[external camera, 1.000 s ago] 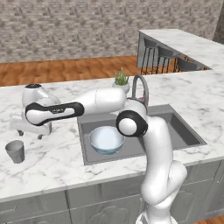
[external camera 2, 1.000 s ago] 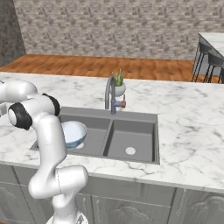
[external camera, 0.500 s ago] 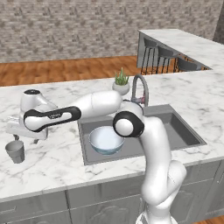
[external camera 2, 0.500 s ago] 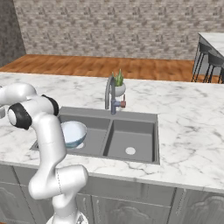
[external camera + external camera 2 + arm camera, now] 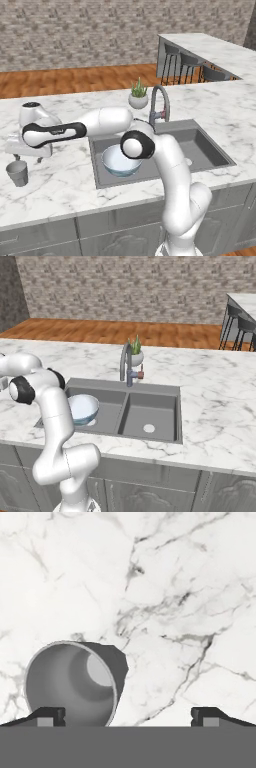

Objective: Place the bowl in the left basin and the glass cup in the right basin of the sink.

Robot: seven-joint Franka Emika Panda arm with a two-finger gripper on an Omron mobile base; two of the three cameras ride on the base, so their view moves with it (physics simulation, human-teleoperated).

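The glass cup [image 5: 17, 173], a small grey tumbler, stands upright on the marble counter left of the sink [image 5: 212, 145]. My gripper [image 5: 22, 159] hangs open just above and behind it, not touching. In the hand view the glass cup [image 5: 75, 682] lies low and left, its rim by the left fingertip, off centre of my gripper [image 5: 129, 717]. The bowl [image 5: 121, 160], pale with a blue rim, sits in the left basin [image 5: 100, 148]; from the right the bowl [image 5: 82, 407] shows behind my arm. The right basin [image 5: 150, 415] holds nothing.
A curved chrome tap [image 5: 159, 102] rises behind the sink, with a small white plant pot [image 5: 138, 100] beside it. Bar stools [image 5: 190, 65] stand at the far counter on the right. The counter's front edge runs close below the cup.
My hand has swung left and come down toward the glass cup, jaws still wide. The bowl and the cup have not moved.
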